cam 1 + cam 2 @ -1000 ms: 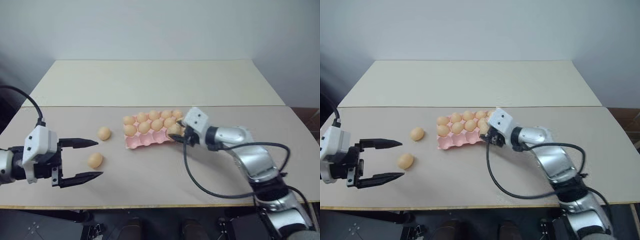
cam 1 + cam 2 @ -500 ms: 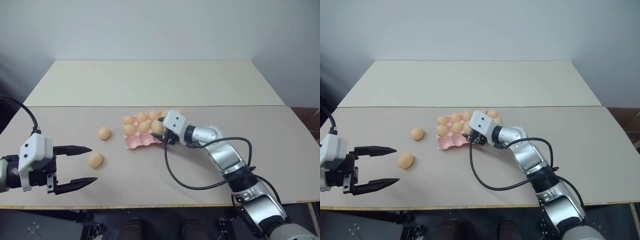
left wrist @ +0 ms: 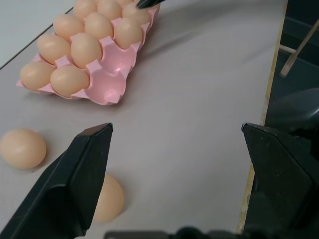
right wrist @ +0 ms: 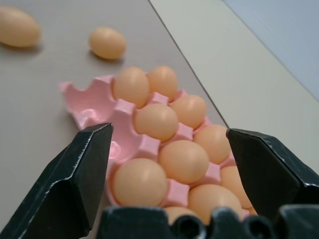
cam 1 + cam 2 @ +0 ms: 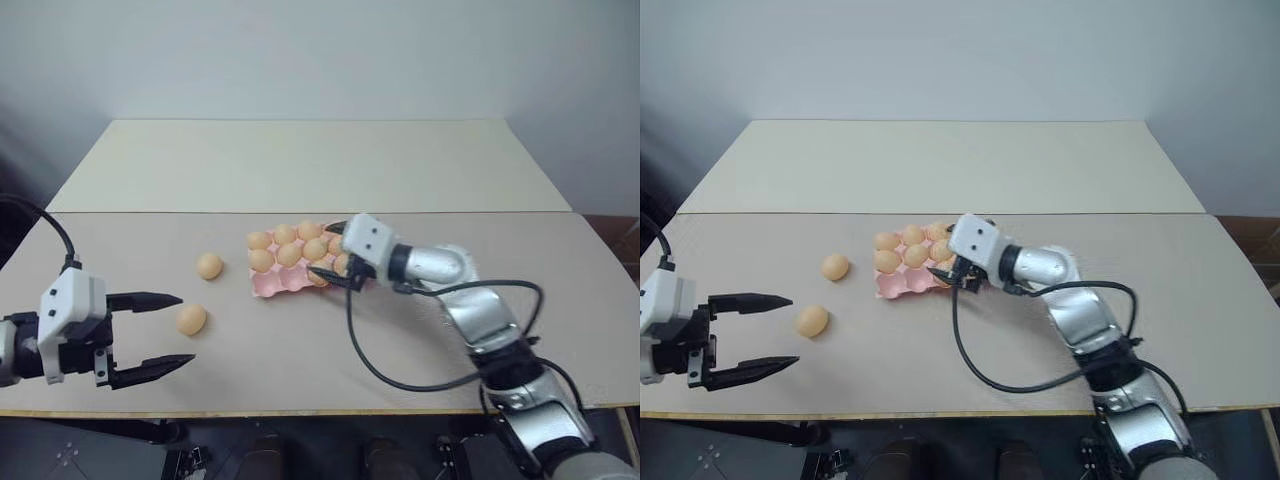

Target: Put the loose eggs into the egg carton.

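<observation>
The head pair looks down across the surface [image 5: 300, 350]; both wrist views sit close, seemingly sharing the egg carton [image 4: 94, 107].

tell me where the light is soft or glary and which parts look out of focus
Left eye view: soft, even light, only faint shadows under the two loose eggs on the table. Left wrist view: a small glossy highlight in an empty cup of the egg carton; the close fingers look soft. Right wrist view: the near fingers and far eggs look blurred, the carton's middle eggs sharper.
</observation>
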